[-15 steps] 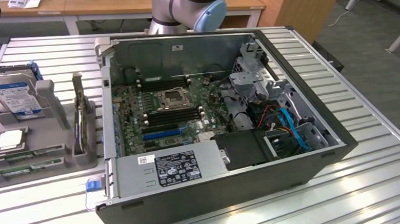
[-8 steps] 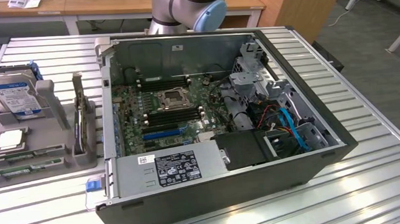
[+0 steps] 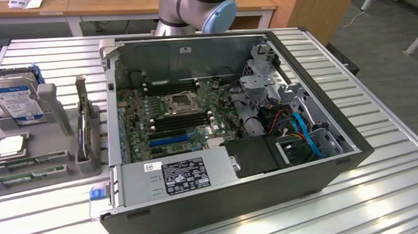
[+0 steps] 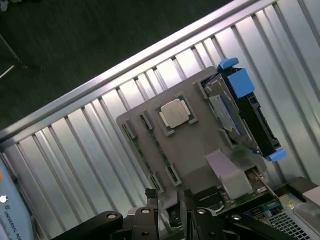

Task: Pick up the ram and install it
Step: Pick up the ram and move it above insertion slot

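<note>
We see the gripper with its black fingers apart and nothing between them, well above the level of the grey matte tray. The ram, a thin green stick, stands on its long edge in that tray's slot on the ribbed metal table.

Open case sits mid-frame. At left, a grey holder carries drive, processor and ram.

Shiny ribbed metal table, matt grey holder, probably plastic, and a green circuit-board ram
</note>
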